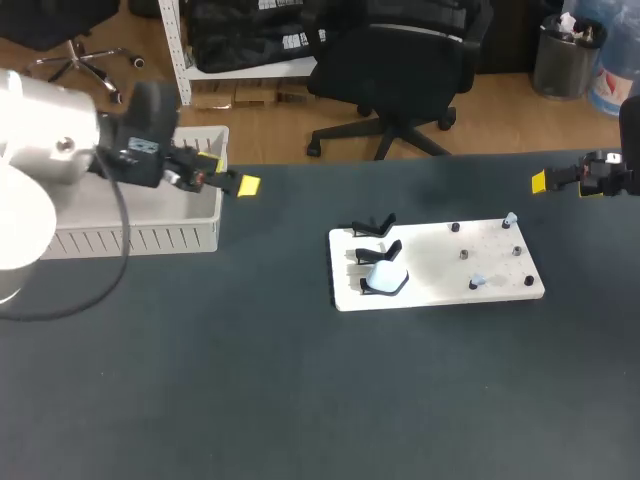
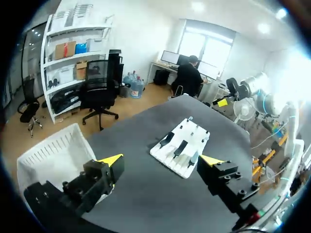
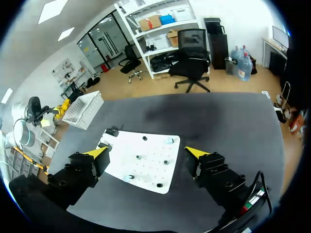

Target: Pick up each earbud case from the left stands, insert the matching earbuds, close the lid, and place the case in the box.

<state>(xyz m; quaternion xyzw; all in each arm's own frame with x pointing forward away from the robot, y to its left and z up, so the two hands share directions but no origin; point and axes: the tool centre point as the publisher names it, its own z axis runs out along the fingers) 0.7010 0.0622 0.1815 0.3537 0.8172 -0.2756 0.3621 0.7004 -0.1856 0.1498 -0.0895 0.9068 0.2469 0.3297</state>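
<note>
Earbud case (image 1: 385, 276) sits on the nearest black stand at the front-left of the white board (image 1: 440, 262). It is small, rounded and glossy, white with a pale blue tint; can't tell if the lid is open. Probably light, rigid plastic and smooth enough to slip, so pinch across the two broad faces, low on the body and away from the lid seam, with a gentle squeeze. One tiny pale earbud (image 1: 478, 282) is near the board's front edge, right of the case, among black pegs. It looks very light and easy to knock off. Two empty stands (image 1: 374, 226) are behind the case along the board's left side. A second earbud (image 1: 510, 218) is at the board's far right corner. The right gripper (image 3: 146, 151) hangs past that corner with fingers spread, empty. The left gripper (image 2: 161, 160) is well left of the board, fingers wide apart, holding nothing. It is by the white box (image 1: 140, 238), which lies left of and beyond the board.
</note>
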